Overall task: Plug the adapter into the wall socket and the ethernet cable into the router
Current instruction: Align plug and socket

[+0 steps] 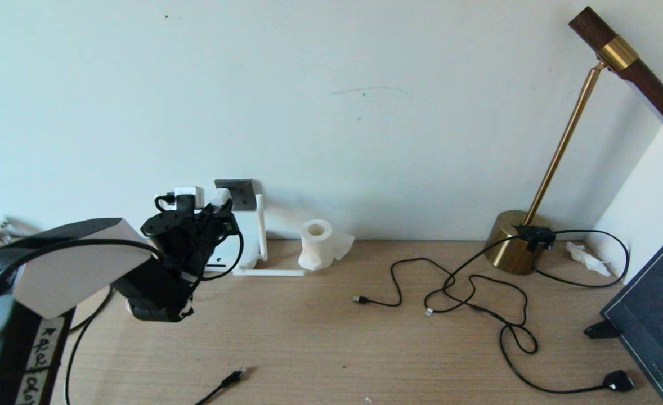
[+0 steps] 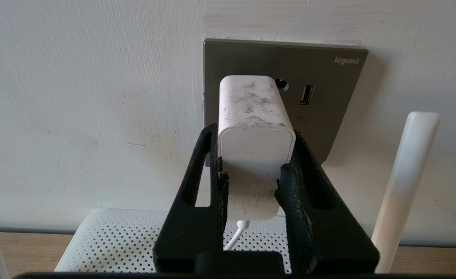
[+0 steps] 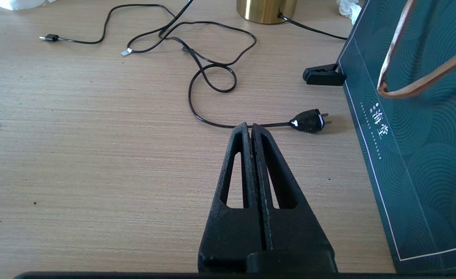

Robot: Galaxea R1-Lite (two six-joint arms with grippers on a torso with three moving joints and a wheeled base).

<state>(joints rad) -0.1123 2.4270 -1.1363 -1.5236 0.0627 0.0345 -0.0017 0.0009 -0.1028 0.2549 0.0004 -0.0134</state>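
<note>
I have my left gripper clamped on the small white rounded plastic adapter, its black rubbery pads pinching the two flat side faces near the cord end, and the block's far end sits against the dark grey square wall socket, at about ten o'clock on the desk from my head camera; I cannot tell whether the pins are fully home. The adapter looks light, rigid and smooth, with scuffed grey marks on its matte shell, so I judge it could slip or twist between the pads if I push off-axis; holding the flat sides low and pressing straight in seems right, and its thin white cord is limp and should not resist. Below it lies the flat white perforated router with stiff, slim stick antennas, one upright just beside the socket plate. The thin black ethernet cable rests on the wood-grain desk at about seven o'clock, its small clip plug free and well apart from the router; it looks floppy, and I would take it just behind the plug. My right gripper hangs pressed together and empty over the desk near five o'clock.
</note>
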